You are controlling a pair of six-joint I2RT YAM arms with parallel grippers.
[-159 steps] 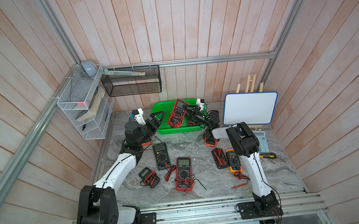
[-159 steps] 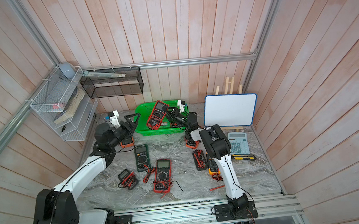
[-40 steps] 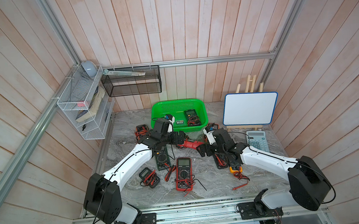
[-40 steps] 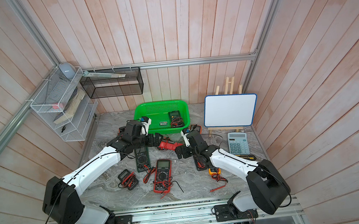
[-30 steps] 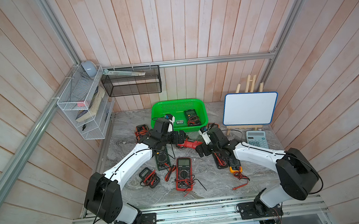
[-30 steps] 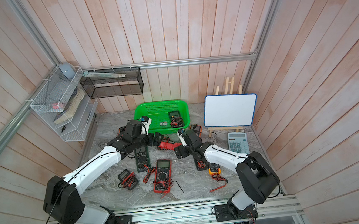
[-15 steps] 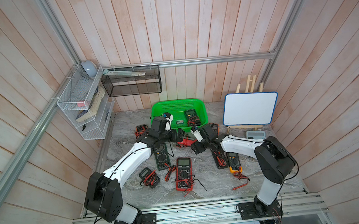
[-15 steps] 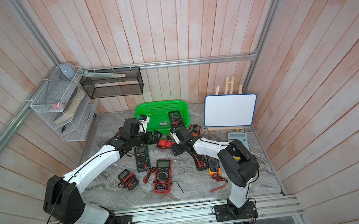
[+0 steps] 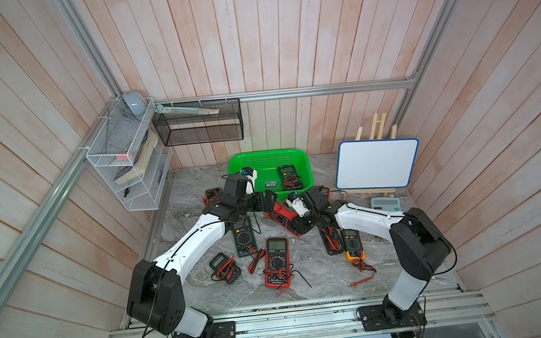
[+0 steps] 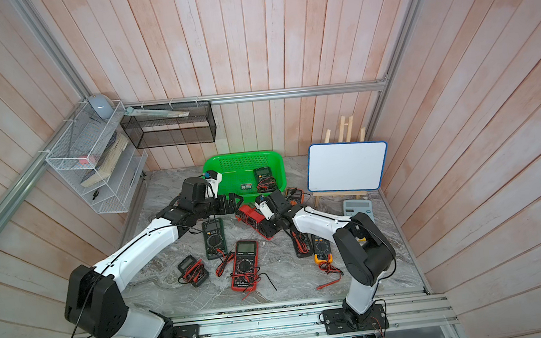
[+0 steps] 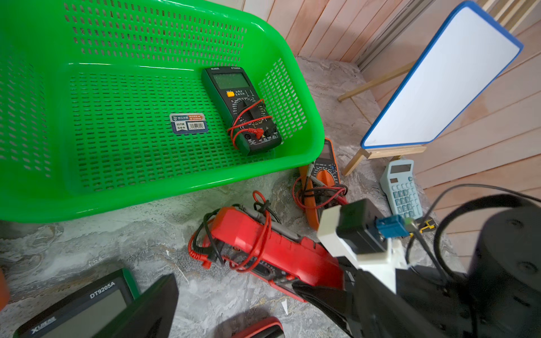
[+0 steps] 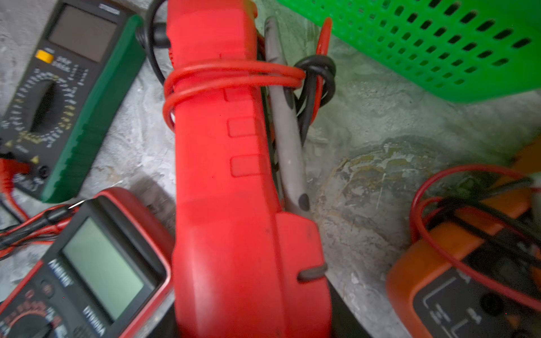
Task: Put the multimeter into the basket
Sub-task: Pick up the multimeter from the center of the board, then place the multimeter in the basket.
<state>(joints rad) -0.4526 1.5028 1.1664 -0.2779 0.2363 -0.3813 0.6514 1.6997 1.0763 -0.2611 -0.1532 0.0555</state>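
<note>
The right end effector (image 9: 296, 226) is clamped shut on one end of the red multimeter (image 9: 281, 215). The meter stands on its long edge with red and black leads wound round it (the right wrist view shows its casing (image 12: 234, 175) running straight out from between the jaws). It is outside the basket (image 9: 268, 158), just in front of the basket's near rim. I cannot tell whether it is lifted clear of the worktop (image 9: 322, 279).

The left end effector (image 9: 267, 201) hovers just beside that same near rim, toward the basket's left corner, jaws spread wide and holding nothing.

Inside the basket, a green multimeter (image 9: 289, 175) lies flat near the right wall. A label sticker (image 9: 271, 184) sits beside it on the basket floor. An orange multimeter (image 11: 323, 175) lies just outside the basket's near right corner.
</note>
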